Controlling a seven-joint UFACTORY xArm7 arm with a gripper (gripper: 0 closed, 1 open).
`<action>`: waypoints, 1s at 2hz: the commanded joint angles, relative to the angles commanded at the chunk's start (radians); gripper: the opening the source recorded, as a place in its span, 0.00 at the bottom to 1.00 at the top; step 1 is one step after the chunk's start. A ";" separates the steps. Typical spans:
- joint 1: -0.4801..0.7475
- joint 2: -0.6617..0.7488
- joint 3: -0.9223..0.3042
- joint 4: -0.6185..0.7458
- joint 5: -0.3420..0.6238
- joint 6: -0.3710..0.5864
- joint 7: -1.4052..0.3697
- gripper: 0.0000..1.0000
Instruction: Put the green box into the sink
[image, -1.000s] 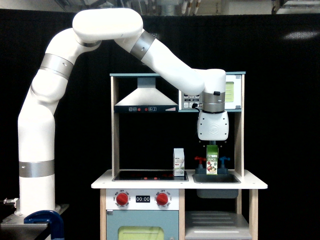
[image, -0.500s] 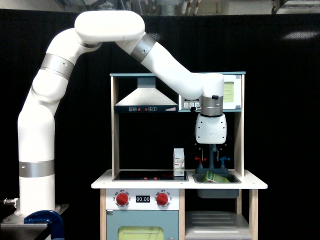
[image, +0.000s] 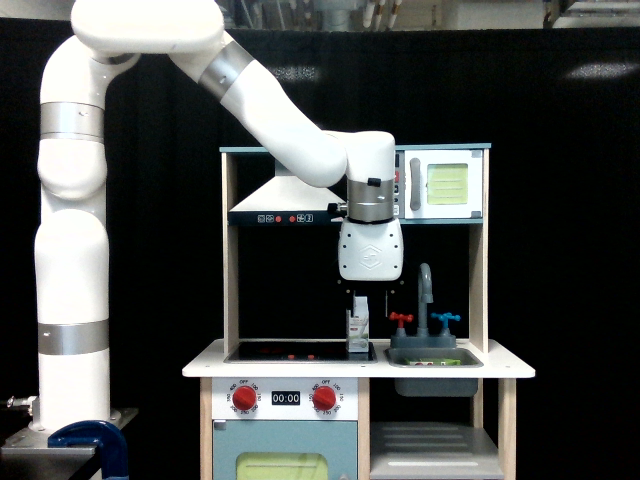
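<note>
Having let go of the green box (image: 436, 361) — left lying inside the sink (image: 433, 356), task seemingly done — swung to the exterior view's left, gripper (image: 360, 300) above the white carton (image: 357, 332), jaws open.

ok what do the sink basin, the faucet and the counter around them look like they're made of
Sink: grey with a dull, even surface, probably plastic or painted metal; the view can't settle which. Faucet: matte grey gooseneck, likely plastic or painted wood. Counter: flat white top with a smooth painted look, seemingly wood or board, as the pale wooden uprights suggest.
</note>
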 joint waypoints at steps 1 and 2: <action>-0.059 -0.154 -0.048 -0.129 -0.049 0.042 -0.064 1.00; -0.078 -0.162 -0.071 -0.133 -0.058 0.054 -0.097 1.00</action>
